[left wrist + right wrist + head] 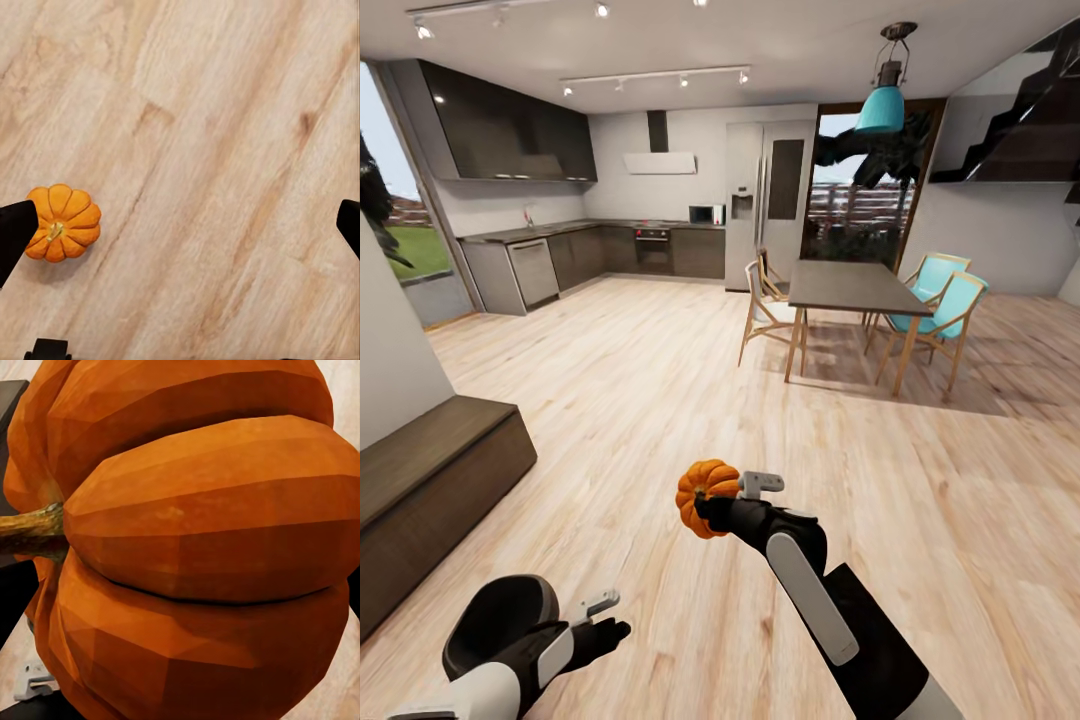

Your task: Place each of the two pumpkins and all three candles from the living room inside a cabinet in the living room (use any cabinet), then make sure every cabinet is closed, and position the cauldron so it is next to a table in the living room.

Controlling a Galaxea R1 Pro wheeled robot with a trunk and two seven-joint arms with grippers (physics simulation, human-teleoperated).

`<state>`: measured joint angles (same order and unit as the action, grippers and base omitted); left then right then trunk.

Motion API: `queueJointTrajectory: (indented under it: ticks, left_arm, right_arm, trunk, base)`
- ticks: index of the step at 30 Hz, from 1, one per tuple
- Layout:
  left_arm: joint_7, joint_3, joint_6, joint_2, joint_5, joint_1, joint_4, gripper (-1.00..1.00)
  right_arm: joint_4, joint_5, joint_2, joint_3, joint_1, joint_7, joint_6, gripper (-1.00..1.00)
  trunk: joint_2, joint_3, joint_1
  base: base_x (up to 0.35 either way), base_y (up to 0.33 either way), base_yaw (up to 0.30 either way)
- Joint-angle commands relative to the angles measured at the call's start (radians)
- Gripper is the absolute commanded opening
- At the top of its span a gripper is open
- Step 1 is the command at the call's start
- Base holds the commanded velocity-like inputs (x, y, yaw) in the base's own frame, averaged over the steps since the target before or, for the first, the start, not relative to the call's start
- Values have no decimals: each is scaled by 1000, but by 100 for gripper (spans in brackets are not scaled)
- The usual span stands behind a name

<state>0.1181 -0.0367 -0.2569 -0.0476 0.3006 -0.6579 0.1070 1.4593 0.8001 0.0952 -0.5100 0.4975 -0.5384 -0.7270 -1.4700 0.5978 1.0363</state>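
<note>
Pumpkin [706, 497] number one sits clamped in my right gripper [732, 500], carried above the floor; my left gripper [603, 618] hangs wide open, empty, over the second pumpkin [63, 223]. Swinging toward the cabinet [430, 490] too fast, I could shake it loose.

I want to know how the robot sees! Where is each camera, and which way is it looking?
Head view: up on the robot's head, looking forward and down over the wooden floor toward the kitchen and dining table; both arms show, the right gripper holding a pumpkin.
Left wrist view: on the left arm, looking down at the floor and a second pumpkin on the floor; dark fingertips of the left gripper show.
Right wrist view: on the right arm, right up against the held pumpkin.
Shared: the held pumpkin, in the head and right wrist views.
</note>
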Motion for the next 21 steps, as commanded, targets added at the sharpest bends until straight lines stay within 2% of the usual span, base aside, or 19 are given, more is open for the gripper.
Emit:
queueJointTrajectory:
  ticks: [1,8,13,17,21]
  left_arm:
    - [6,-4,-8,-1,4,0,2,100]
    - [11,-5,-14,-3,5,0,2,100]
    - [13,-5,-15,-3,5,0,3,100]
    - [36,-5,-15,-4,5,0,3,100]
    - [55,-5,-15,-4,5,0,3,100]
  right_arm:
    - [1,11,1,-1,1,-11,1,-100]
    - [1,12,1,-1,1,-11,1,-100]
    - [0,20,1,-1,1,-8,1,-100]
    - [0,20,1,-1,1,-8,1,-100]
    - [0,21,1,-1,1,-8,1,-100]
  trunk:
    - [-8,4,4]
    - [-57,26,31]
    - [-92,42,50]
    - [-120,54,65]
    - [-148,67,81]
  base:
    - [-91,0,0]
    - [-150,0,0]
    - [-23,0,0]
    - [-52,20,0]
    - [-244,119,0]
